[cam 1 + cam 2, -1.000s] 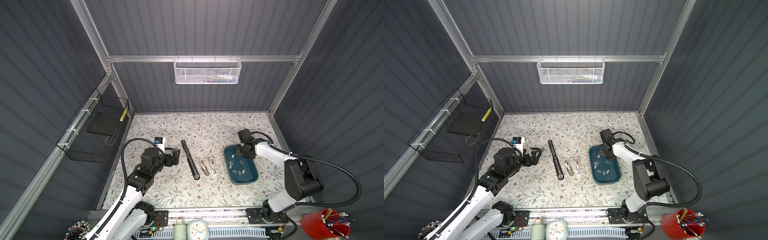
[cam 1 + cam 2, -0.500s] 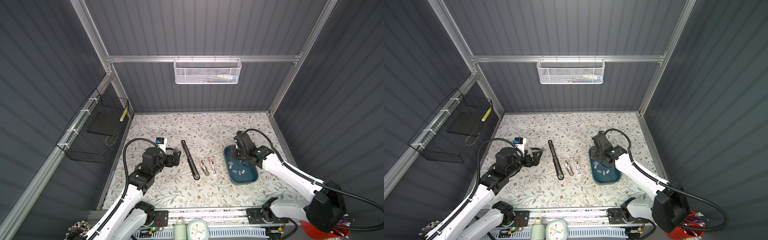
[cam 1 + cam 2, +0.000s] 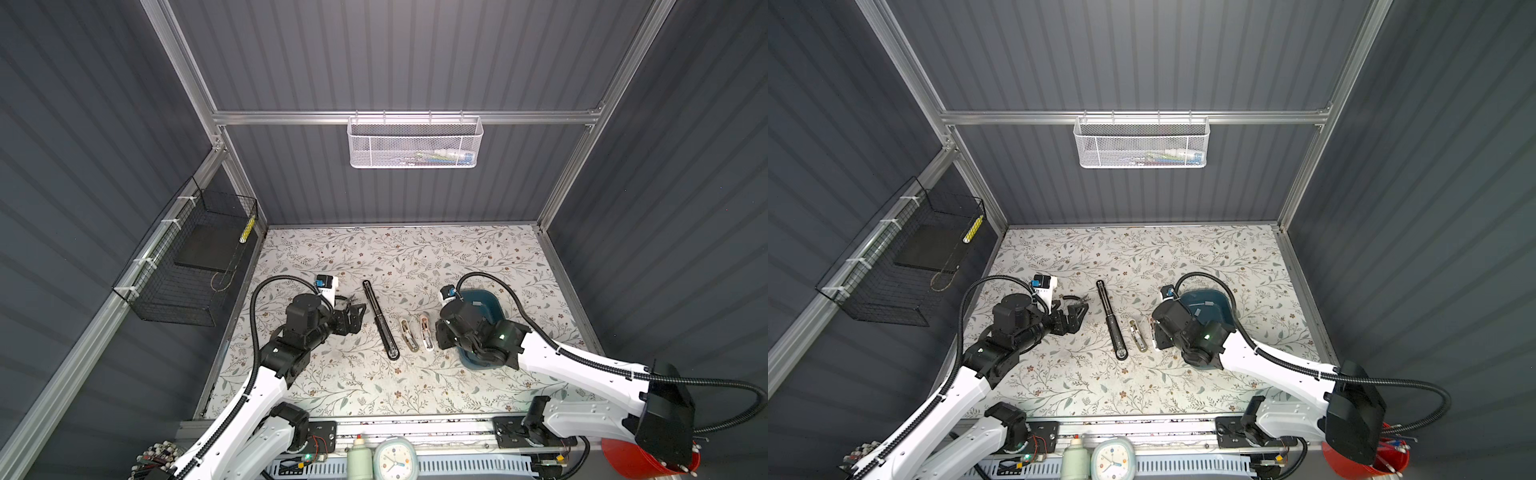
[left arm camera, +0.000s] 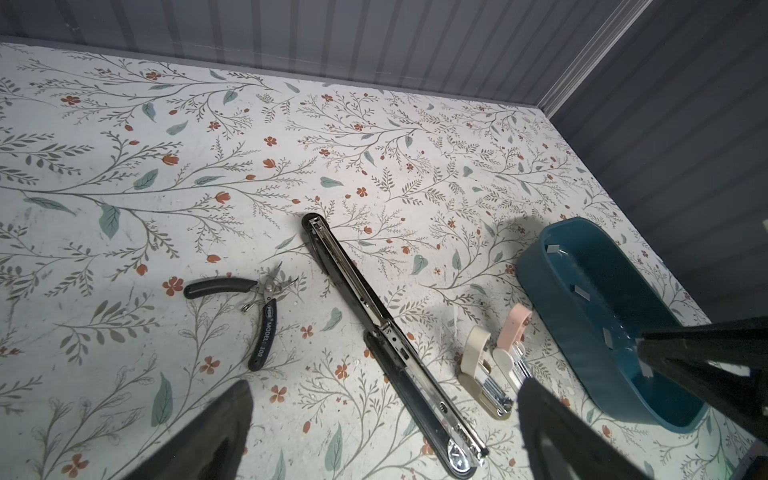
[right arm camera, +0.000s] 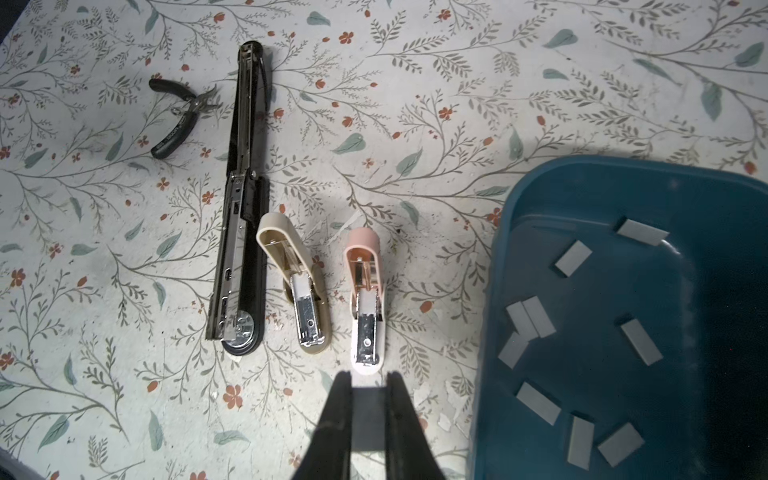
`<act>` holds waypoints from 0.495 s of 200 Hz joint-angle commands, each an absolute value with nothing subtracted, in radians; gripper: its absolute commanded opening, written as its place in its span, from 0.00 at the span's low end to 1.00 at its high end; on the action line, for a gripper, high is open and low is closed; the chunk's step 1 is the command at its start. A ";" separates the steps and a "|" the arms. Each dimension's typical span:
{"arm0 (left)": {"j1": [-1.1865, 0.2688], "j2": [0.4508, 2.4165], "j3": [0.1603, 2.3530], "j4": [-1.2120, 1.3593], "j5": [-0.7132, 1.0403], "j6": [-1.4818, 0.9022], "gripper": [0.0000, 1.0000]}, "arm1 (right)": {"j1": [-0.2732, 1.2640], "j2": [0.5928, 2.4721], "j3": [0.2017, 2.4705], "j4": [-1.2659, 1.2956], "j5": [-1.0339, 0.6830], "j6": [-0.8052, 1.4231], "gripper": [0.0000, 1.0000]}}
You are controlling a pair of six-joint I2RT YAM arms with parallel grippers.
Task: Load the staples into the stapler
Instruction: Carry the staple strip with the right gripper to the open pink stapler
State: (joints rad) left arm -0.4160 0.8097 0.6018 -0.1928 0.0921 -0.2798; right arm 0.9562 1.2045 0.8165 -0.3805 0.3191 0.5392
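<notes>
Three staplers lie open side by side on the floral table: a long black one (image 5: pixel 243 208), a beige one (image 5: pixel 299 286) and a pink one (image 5: pixel 365 303). The staples (image 5: pixel 640 343), several flat grey strips, are scattered in the teal tray (image 5: pixel 494 291). My right gripper (image 5: pixel 368 378) is shut on one grey staple strip (image 5: pixel 368 415) just short of the pink stapler's metal front end; in a top view it (image 3: pixel 440 338) sits between the pink stapler (image 3: pixel 426 337) and the tray (image 3: pixel 482 299). My left gripper (image 4: pixel 384 388) is open and empty, hovering beside the black stapler (image 4: pixel 374 324).
Black-handled pliers (image 4: pixel 257 299) lie left of the black stapler, close to the left gripper (image 3: pixel 353 316). A wire basket (image 3: pixel 187 266) hangs on the left wall and a white mesh basket (image 3: pixel 415 141) on the back wall. The right arm's cable arcs over the tray.
The right arm has swung left from over the tray, carrying the strip to the pink stapler's front end, and its elbow has dropped lower. The left arm has barely moved.
</notes>
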 commanded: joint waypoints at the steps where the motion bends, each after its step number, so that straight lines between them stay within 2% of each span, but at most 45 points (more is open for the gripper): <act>1: -0.414 0.784 0.609 -0.190 0.116 -0.259 0.99 | 0.999 1.220 0.789 -0.308 0.374 0.526 0.10; 99: -0.414 0.791 0.598 -0.173 0.182 -0.256 0.99 | 1.039 1.296 0.713 -0.146 0.372 0.530 0.09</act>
